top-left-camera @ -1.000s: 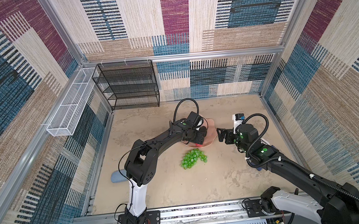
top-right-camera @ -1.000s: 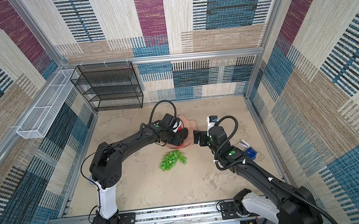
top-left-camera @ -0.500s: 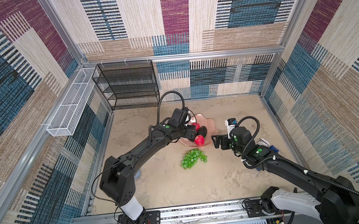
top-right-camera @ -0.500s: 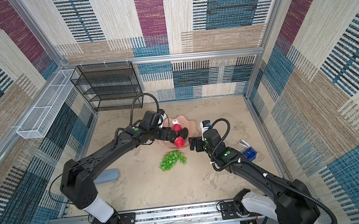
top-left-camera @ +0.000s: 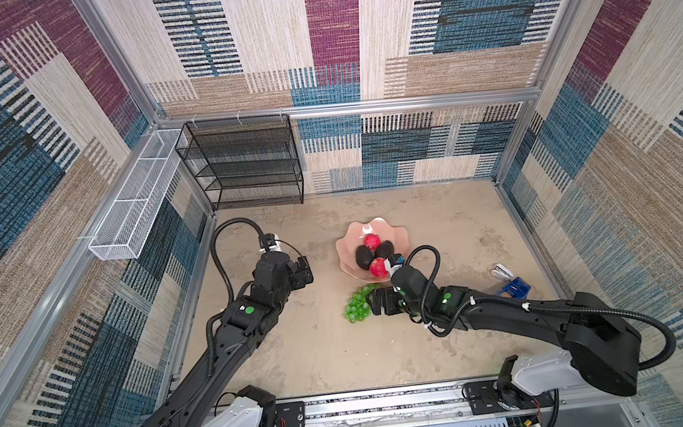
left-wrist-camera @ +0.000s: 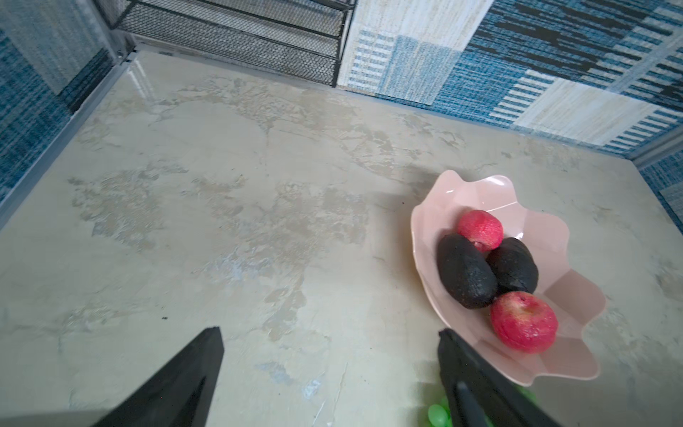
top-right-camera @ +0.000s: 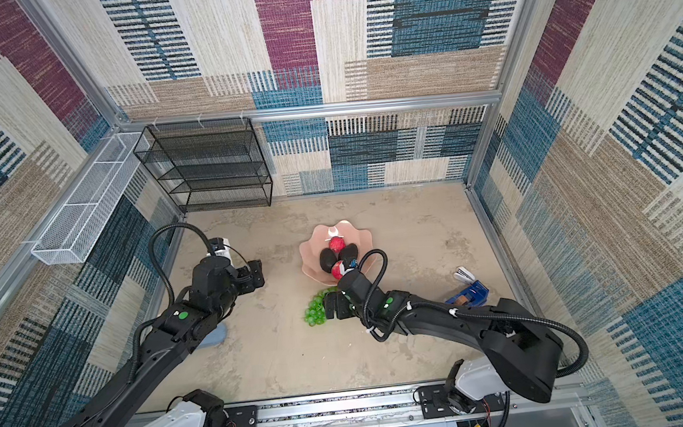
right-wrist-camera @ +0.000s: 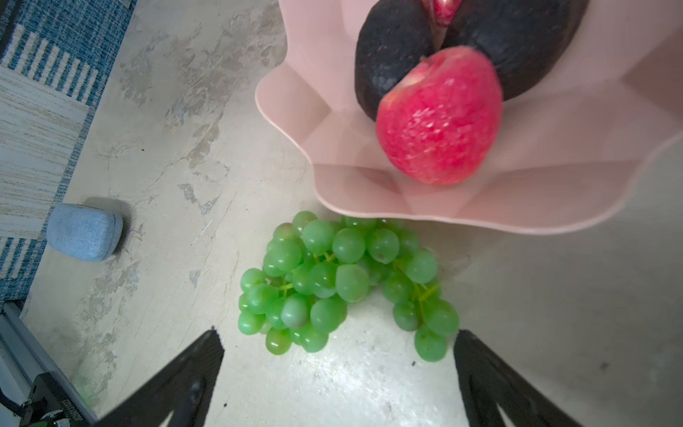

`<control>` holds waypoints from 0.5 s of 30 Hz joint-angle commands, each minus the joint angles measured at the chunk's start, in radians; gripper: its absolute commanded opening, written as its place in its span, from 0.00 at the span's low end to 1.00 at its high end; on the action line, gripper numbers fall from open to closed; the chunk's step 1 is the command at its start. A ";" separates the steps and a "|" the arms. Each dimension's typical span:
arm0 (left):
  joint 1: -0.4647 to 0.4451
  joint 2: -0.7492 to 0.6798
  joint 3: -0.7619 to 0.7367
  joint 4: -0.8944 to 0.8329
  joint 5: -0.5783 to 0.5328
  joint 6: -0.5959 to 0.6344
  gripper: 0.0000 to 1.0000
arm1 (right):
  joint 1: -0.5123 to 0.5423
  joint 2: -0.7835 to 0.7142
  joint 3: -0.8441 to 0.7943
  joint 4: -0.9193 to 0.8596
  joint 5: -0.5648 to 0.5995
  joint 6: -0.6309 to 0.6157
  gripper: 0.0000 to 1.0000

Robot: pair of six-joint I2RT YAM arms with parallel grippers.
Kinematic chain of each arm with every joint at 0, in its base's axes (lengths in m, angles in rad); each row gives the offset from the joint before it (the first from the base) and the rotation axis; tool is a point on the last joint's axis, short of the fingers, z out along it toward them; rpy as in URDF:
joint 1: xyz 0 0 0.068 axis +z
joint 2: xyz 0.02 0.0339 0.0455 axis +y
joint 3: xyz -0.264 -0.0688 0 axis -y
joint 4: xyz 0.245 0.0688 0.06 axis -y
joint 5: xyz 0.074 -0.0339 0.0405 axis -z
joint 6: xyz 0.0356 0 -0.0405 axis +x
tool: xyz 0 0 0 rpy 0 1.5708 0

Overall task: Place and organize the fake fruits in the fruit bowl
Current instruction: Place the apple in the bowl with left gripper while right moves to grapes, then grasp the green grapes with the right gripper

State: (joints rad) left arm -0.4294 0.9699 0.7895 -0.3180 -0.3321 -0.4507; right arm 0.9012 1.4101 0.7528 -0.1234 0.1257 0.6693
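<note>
The pale-pink fruit bowl (top-left-camera: 344, 247) (top-right-camera: 309, 252) holds two near-black avocados (top-left-camera: 363, 257) (top-left-camera: 384, 248) and two red fruits (top-left-camera: 371, 241) (top-left-camera: 378, 267). The green grapes (top-left-camera: 355, 305) (top-right-camera: 316, 308) lie on the table just in front of the bowl. My right gripper (top-left-camera: 380, 302) (right-wrist-camera: 338, 334) is open, low beside the grapes (right-wrist-camera: 332, 281), its fingertips flanking the bunch's near end without touching. My left gripper (top-left-camera: 305, 271) (left-wrist-camera: 329, 332) is open and empty, well left of the bowl (left-wrist-camera: 425, 222).
A blue-grey pouch (right-wrist-camera: 85, 233) (top-right-camera: 216, 337) lies front left by my left arm. A black mesh rack (top-left-camera: 244, 164) stands at the back left, beside a white wire basket (top-left-camera: 134, 201) on the wall. A blue object (top-left-camera: 512, 288) and a white stapler (top-left-camera: 502, 270) lie right.
My left gripper opened and drew back leftward from the bowl, leaving a near-black avocado inside. My right gripper moved from beside the bowl down to the grapes.
</note>
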 commanded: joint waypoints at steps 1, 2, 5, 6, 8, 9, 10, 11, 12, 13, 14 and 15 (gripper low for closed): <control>0.020 -0.049 -0.033 -0.039 -0.025 -0.038 0.94 | 0.024 0.054 0.029 0.019 0.064 0.048 1.00; 0.023 -0.065 -0.045 -0.044 -0.022 -0.037 0.94 | 0.025 0.075 0.038 0.019 0.076 0.042 1.00; 0.031 -0.099 -0.070 -0.049 -0.021 -0.037 0.94 | 0.028 0.141 0.084 0.001 0.118 0.015 1.00; 0.033 -0.106 -0.074 -0.050 -0.021 -0.037 0.95 | 0.029 0.161 0.100 -0.005 0.131 0.005 1.00; 0.037 -0.114 -0.076 -0.056 -0.018 -0.037 0.95 | 0.031 0.192 0.127 -0.004 0.143 -0.007 1.00; 0.037 -0.117 -0.076 -0.057 -0.017 -0.036 0.95 | 0.031 0.208 0.141 -0.002 0.144 -0.011 1.00; 0.038 -0.120 -0.076 -0.058 -0.016 -0.036 0.95 | 0.030 0.225 0.156 -0.002 0.143 -0.014 1.00; 0.039 -0.122 -0.079 -0.056 -0.015 -0.034 0.95 | 0.032 0.243 0.174 -0.004 0.140 -0.016 1.00; 0.040 -0.123 -0.078 -0.057 -0.015 -0.034 0.95 | 0.037 0.264 0.193 -0.007 0.140 -0.014 1.00; 0.040 -0.125 -0.080 -0.059 -0.017 -0.035 0.95 | 0.042 0.280 0.206 -0.009 0.144 -0.012 1.00; 0.041 -0.129 -0.082 -0.059 -0.016 -0.036 0.95 | 0.046 0.301 0.222 -0.015 0.148 -0.007 1.00; 0.041 -0.130 -0.085 -0.061 -0.016 -0.034 0.95 | 0.052 0.319 0.236 -0.020 0.150 -0.005 1.00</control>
State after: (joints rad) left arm -0.3901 0.8459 0.7094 -0.3813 -0.3367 -0.4747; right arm 0.9421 1.6978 0.9600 -0.1337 0.2512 0.6643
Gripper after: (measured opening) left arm 0.948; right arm 0.998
